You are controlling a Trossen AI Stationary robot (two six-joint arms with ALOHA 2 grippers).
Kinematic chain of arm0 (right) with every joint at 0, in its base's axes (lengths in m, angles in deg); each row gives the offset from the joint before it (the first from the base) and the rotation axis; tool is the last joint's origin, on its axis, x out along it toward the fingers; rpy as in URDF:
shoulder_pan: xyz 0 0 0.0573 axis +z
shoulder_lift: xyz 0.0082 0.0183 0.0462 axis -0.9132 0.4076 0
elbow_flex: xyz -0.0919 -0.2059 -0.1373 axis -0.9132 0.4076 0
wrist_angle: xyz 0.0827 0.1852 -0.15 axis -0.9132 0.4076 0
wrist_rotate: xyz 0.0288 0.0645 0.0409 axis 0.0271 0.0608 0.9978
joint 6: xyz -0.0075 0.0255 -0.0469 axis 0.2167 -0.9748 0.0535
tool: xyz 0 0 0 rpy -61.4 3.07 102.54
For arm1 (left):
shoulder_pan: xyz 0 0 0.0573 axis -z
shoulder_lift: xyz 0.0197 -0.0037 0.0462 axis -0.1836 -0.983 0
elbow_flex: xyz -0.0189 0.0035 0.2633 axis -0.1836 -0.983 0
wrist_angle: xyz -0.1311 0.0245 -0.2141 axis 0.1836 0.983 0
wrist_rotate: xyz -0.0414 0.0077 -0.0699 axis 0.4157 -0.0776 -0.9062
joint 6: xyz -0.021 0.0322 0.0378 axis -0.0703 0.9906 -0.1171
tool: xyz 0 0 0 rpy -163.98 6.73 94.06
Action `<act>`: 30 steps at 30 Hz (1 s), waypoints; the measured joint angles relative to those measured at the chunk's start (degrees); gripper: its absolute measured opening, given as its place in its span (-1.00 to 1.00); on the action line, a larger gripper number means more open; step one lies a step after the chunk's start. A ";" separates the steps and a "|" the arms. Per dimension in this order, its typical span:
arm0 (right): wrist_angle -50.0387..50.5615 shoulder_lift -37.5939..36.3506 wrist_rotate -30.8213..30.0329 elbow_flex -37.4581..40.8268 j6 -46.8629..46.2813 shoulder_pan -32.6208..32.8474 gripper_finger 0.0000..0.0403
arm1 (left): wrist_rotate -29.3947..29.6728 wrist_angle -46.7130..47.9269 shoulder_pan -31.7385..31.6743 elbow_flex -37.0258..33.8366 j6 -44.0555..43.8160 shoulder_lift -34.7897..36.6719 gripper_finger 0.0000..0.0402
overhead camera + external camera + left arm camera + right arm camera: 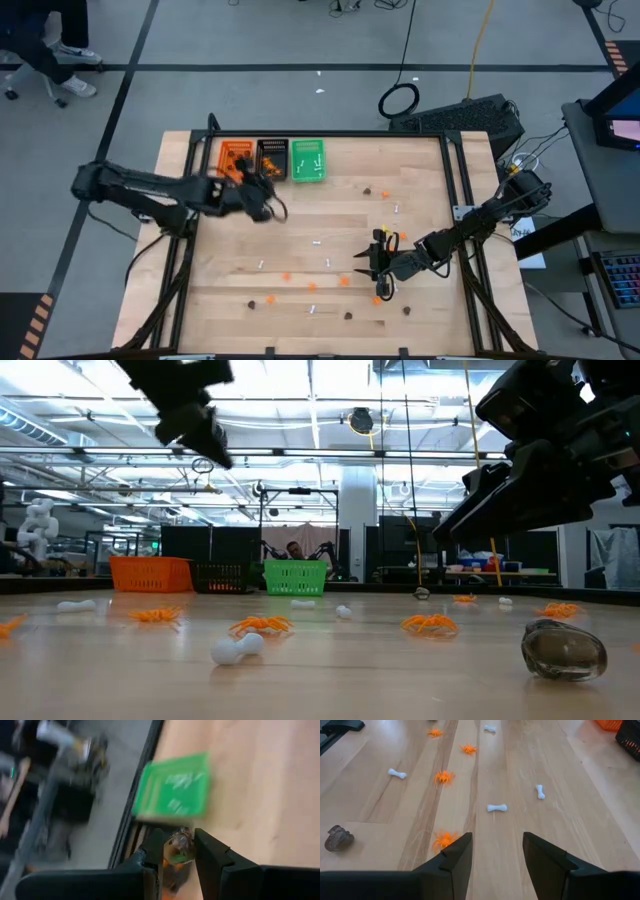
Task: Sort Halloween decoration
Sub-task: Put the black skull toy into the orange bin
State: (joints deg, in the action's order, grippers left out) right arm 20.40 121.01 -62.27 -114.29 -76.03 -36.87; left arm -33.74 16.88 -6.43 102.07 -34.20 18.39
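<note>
Setting: I am working a wooden table (330, 225) in a large lit hall, with a row of three trays along its far edge.
Trinkets, loose: most of the Halloween decoration is unsorted, by my count; orange spiders (443, 776), white bones (497, 808) and dark skulls (338, 838) lie scattered over the near and right half of the table.
Trinkets, sorted: the orange tray (236, 157) holds brown skulls, the black tray (272, 158) shows some content I cannot make out, and the green tray (308, 161) carries a few pale bits.
Trinket in hand: a brownish skull (179, 845) sits pinched between the fingers of my left gripper (179, 854), which is closed on it.
Left gripper, position: raised above the table just in front of the orange and black trays.
Right gripper (497, 851): fingers apart and empty, low over the near right of the table, with an orange spider (443, 839) just beside one finger.
Progress: early, I judge; one piece is on its way to a tray and many are left.
Next, as I read it: release the skull over the orange tray.
</note>
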 joint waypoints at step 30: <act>0.19 0.00 0.22 0.00 -0.68 0.02 -0.20 | -26.40 7.62 -45.39 -3.96 -8.15 -8.85 -0.64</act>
State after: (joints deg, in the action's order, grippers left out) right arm 20.58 121.01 -62.05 -114.29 -76.71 -36.84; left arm -60.14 24.49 -51.82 98.12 -42.35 9.54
